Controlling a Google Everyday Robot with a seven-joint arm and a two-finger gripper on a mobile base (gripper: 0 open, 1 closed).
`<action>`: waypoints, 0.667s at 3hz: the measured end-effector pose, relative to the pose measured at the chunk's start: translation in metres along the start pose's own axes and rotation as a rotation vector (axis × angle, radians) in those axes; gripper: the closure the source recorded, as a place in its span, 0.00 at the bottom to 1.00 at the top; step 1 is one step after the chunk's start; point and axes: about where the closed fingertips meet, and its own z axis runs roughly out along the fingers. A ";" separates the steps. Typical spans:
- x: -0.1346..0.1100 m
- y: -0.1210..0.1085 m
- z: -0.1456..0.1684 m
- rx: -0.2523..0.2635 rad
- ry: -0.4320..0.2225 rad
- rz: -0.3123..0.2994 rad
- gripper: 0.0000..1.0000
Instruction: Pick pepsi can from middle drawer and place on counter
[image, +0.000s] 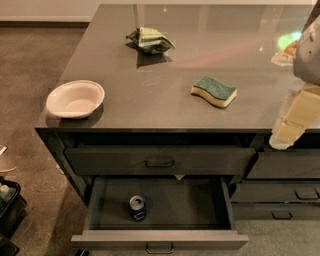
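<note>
The pepsi can (138, 207) stands upright in the left half of the open middle drawer (200, 202), silver top up. The drawer is pulled out below a shut top drawer (160, 161). The counter (165, 75) spreads above them. My gripper (292, 127) hangs at the right edge of the view, over the counter's front right part, well above and to the right of the can. It has pale yellowish fingers pointing down and nothing shows in them.
A white bowl (75, 99) sits at the counter's front left corner. A green and yellow sponge (214, 91) lies mid-counter, a crumpled green bag (150, 40) farther back. Narrower shut drawers (285, 190) stand to the right. A dark bin (7, 210) sits on the floor at left.
</note>
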 end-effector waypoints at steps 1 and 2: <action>-0.004 0.037 0.027 -0.052 -0.091 0.011 0.00; -0.014 0.083 0.073 -0.115 -0.230 0.085 0.00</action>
